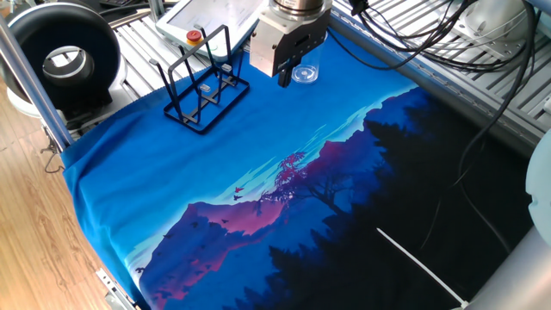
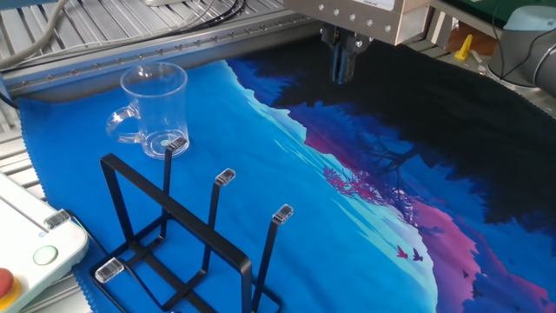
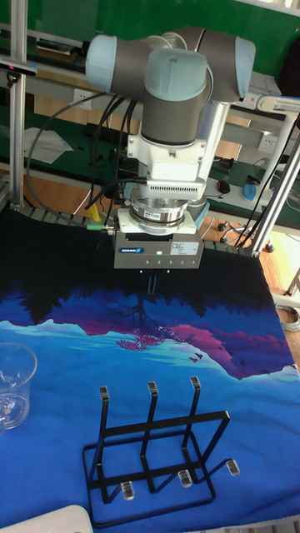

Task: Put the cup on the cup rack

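The cup point(image 2: 156, 106) is a clear glass with a handle on its side. It stands upright on the blue cloth beside the cup rack point(image 2: 174, 209), a black wire frame with three upright prongs. My gripper point(image 2: 342, 63) hangs above the cloth well away from the cup, and its fingers are shut with nothing between them. In one fixed view the gripper point(image 1: 282, 77) partly covers the cup point(image 1: 304, 72), and the rack point(image 1: 202, 90) stands to their left. The tall fixed view has the gripper point(image 3: 150, 287) at centre, the rack point(image 3: 150, 408) below it and the cup point(image 3: 15, 383) at the left edge.
A printed landscape cloth point(image 1: 284, 198) covers the table. Next to the rack lies a white pendant with a red button point(image 1: 207, 19). A black round duct point(image 1: 65, 56) sits at the far left. Cables point(image 1: 430, 34) run over the metal slats behind the cup.
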Motion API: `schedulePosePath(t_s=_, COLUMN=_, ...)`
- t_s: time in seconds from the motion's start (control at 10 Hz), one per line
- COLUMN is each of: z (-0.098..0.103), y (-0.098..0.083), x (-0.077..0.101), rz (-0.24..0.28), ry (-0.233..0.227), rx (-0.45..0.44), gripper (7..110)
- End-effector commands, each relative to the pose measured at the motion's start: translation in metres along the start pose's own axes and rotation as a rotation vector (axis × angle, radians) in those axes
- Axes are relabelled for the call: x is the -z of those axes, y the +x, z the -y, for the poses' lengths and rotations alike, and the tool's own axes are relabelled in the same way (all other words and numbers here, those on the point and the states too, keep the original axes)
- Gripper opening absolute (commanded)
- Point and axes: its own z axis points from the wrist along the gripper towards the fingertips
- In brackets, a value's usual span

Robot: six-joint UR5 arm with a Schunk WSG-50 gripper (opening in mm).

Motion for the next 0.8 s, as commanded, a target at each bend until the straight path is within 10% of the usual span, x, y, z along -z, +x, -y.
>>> schedulePosePath(t_s=0.0, z=-0.004, y=-0.001, x=0.001, rz=0.006, ry=-0.018, rx=-0.002, gripper=7)
schedulePosePath(t_s=0.7, z=-0.012, y=-0.003, x=0.002, rz=0.011, ry=-0.042, rx=-0.009, gripper=7)
